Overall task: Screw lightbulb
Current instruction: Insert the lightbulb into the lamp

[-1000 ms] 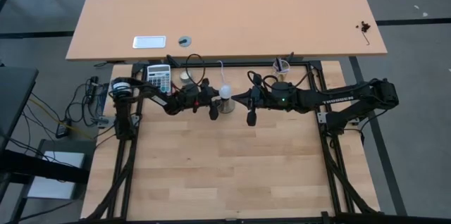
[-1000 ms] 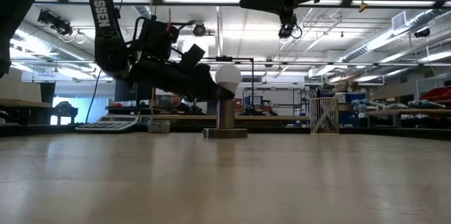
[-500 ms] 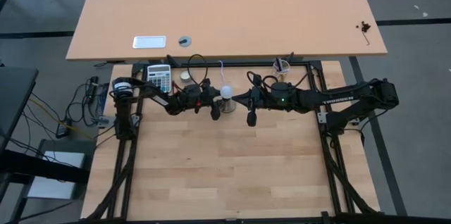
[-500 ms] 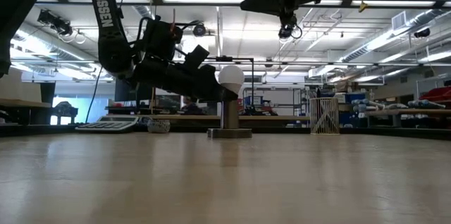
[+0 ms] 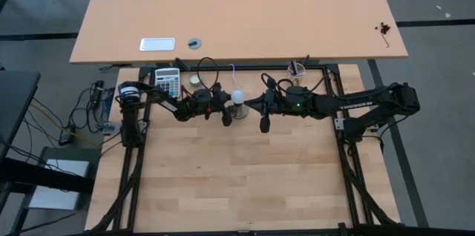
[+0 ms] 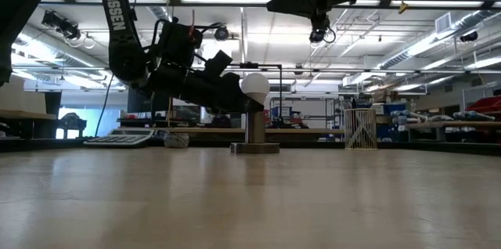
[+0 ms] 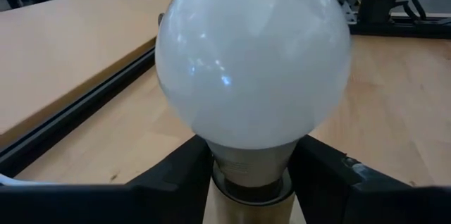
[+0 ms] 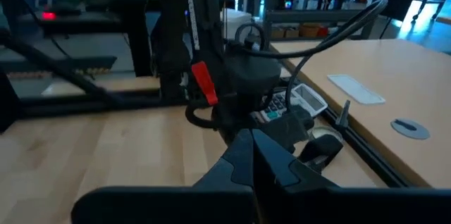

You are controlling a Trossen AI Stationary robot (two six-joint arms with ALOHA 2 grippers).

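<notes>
Change: you see the left gripper (image 7: 246, 182) fingers spread wider than before.
Lightbulb (image 7: 252, 58): upright in socket (image 6: 254, 130), fingers flanking its neck.
Right gripper (image 8: 252, 155): raised, fingers pressed together.

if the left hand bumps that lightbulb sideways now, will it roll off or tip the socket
Probably no rolling: the lightbulb sits neck-down in the upright socket, so it looks captured. Tipping seems possible, since the socket is a narrow post with the round globe on top, though its flat base is wider. The smooth globe looks slippery and likely fragile, with the left hand straddling only its neck.
</notes>
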